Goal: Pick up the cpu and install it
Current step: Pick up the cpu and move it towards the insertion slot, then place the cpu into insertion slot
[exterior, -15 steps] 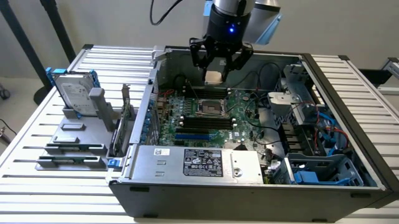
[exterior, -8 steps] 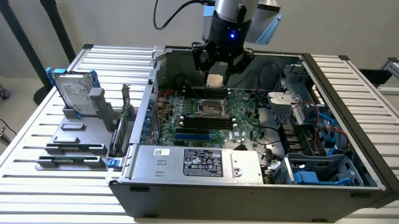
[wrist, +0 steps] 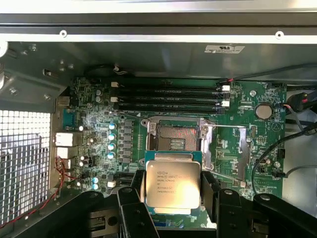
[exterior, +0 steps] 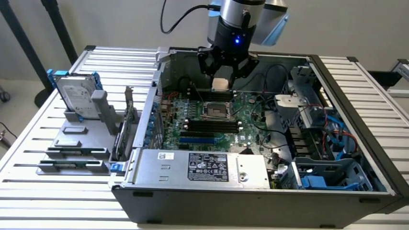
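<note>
The cpu [wrist: 172,182] is a small flat square chip with a dull silver top and printed text. My gripper [wrist: 172,191] is shut on it, a black finger on each side of the chip. In the exterior view the gripper [exterior: 221,82] hangs inside the open computer case with the pale cpu [exterior: 221,84] between its fingers, above the motherboard. The empty cpu socket [wrist: 174,137] lies just beyond the chip in the wrist view, its metal frame open. In the exterior view the socket [exterior: 215,111] sits a little below and in front of the gripper.
Black memory slots [wrist: 168,97] lie beyond the socket. The case wall [exterior: 156,91], drive cage [exterior: 307,103] and cables [exterior: 271,103] surround the board. A power supply [exterior: 204,168] fills the case's front. Outside, on the exterior view's left, stand a hard drive in a blue frame [exterior: 76,96] and a grey parts holder [exterior: 73,153].
</note>
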Controlling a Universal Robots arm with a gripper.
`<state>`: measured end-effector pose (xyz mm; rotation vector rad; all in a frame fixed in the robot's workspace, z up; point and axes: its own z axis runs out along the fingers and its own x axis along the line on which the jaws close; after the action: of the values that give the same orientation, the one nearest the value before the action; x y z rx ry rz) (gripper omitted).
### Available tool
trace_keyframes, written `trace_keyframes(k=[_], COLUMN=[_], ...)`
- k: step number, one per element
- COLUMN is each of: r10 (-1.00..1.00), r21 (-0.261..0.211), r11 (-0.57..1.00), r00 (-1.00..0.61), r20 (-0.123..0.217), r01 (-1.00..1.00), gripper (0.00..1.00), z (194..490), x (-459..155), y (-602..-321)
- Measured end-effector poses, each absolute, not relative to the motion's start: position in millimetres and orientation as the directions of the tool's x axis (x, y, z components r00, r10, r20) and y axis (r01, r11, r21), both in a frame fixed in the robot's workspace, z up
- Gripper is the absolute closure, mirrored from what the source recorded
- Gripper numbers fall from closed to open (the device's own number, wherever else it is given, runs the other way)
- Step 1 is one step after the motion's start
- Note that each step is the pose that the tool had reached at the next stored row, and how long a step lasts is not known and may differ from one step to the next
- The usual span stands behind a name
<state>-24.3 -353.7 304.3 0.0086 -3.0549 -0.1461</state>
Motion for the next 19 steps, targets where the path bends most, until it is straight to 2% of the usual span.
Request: trace_keyframes(k=[19], r10=[-0.006], r21=[0.095], r11=[0.995], r00=[-0.997], r20=[0.083], r01=[0.002], gripper=[0.45], z=[303.4], x=[-24.2], y=[-352.3])
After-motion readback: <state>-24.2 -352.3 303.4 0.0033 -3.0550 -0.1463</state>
